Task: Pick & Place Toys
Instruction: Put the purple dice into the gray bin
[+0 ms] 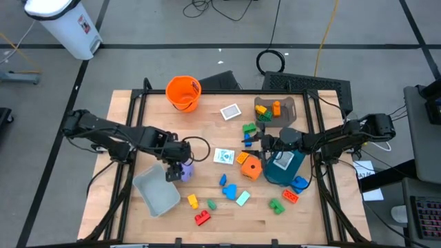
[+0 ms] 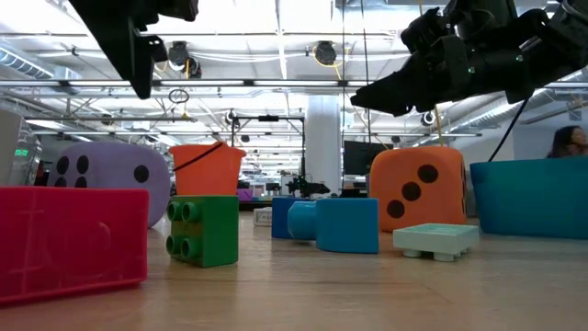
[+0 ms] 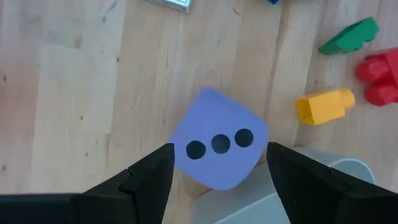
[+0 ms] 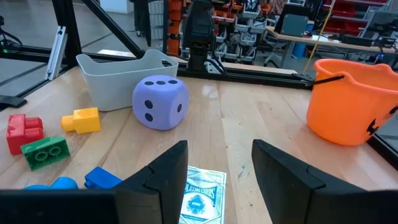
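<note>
One purple die (image 3: 219, 147) sits on the wood right against the corner of the grey bin (image 1: 157, 191), three dots turned up toward the left arm's camera. The left gripper (image 3: 219, 177) hangs directly above it with its fingers spread to either side of the die and not touching it, a line-up for a straight-down grab, I'd say. The bin being so close looks deliberate too: a short hop over its rim and the die is away.

Room is tight on the bin side, where one finger would come down near the rim, but the opposite side is bare board. A yellow block (image 3: 325, 106), a green block (image 3: 349, 36) and a red block (image 3: 378, 76) lie a little apart, clear of the fingers' path.

Further across, the right gripper (image 4: 219, 177) hovers with its fingers parted and empty, pointing nearly level toward a pack of playing cards (image 4: 200, 196) in the middle of the table. The orange die (image 1: 251, 167) and several blue pieces lie near the teal bin (image 1: 283, 167), and the orange bucket (image 1: 183, 92) stands well off toward the far edge. Open wood separates the two arms, so neither crowds the other.
</note>
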You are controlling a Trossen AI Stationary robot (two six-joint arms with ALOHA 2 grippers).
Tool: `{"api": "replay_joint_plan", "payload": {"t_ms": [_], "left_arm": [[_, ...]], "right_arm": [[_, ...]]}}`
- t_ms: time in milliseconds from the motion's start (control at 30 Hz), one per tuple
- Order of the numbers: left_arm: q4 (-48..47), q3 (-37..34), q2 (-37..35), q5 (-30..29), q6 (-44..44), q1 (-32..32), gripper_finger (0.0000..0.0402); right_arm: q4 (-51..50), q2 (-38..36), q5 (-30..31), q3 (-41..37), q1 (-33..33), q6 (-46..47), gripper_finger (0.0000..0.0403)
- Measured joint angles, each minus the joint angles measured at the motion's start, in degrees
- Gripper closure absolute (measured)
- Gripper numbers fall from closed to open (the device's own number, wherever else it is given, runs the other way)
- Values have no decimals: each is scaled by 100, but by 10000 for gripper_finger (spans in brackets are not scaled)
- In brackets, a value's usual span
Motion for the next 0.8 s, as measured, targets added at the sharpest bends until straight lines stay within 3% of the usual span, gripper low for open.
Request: {"api": "replay_joint_plan", "payload": {"t_ms": [200, 500, 800], "left_arm": [[-4, 0, 0, 233, -72, 155, 113], [-2, 0, 0, 65, -138, 177, 7], [791, -4, 0, -452, 552, 177, 45]], "right_arm": [[-2, 0, 0, 0, 0, -1, 232], [-4, 0, 0, 0, 0, 0, 232], [-7, 0, 0, 0, 0, 0, 232]]}}
